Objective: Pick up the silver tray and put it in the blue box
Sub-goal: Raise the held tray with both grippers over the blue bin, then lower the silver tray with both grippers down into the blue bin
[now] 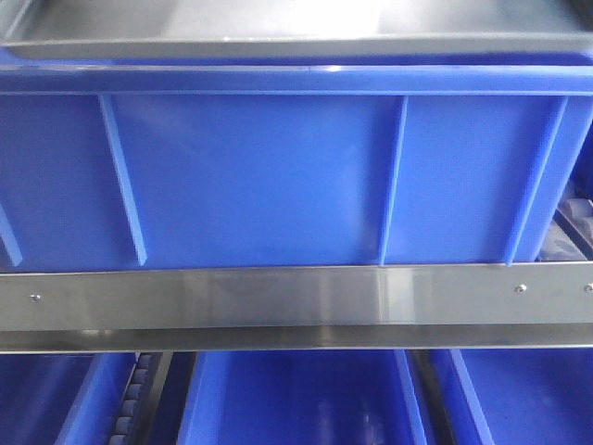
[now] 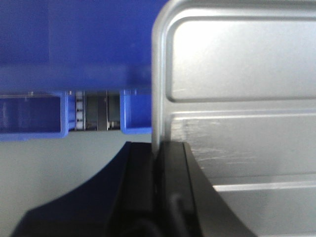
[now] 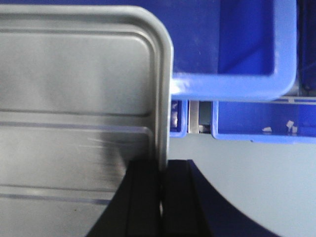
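Note:
The silver tray (image 2: 242, 64) is held between both arms. My left gripper (image 2: 158, 148) is shut on the tray's left rim, one finger on each side of the thin metal edge. The tray (image 3: 74, 74) shows its ribbed floor in the right wrist view, where my right gripper (image 3: 162, 165) is shut on its right rim. In the front view the tray (image 1: 296, 23) shows as a shiny band above the rim of the blue box (image 1: 278, 176), whose ribbed wall fills the frame. The box (image 3: 232, 49) lies beyond the tray's far edge. Whether the tray touches the box I cannot tell.
A steel shelf rail (image 1: 296, 301) runs under the blue box. More blue crates (image 1: 296, 399) stand on the level below it, and smaller blue bins (image 2: 29, 118) (image 3: 261, 123) show past the tray in both wrist views. Grey floor (image 3: 256, 182) lies beneath.

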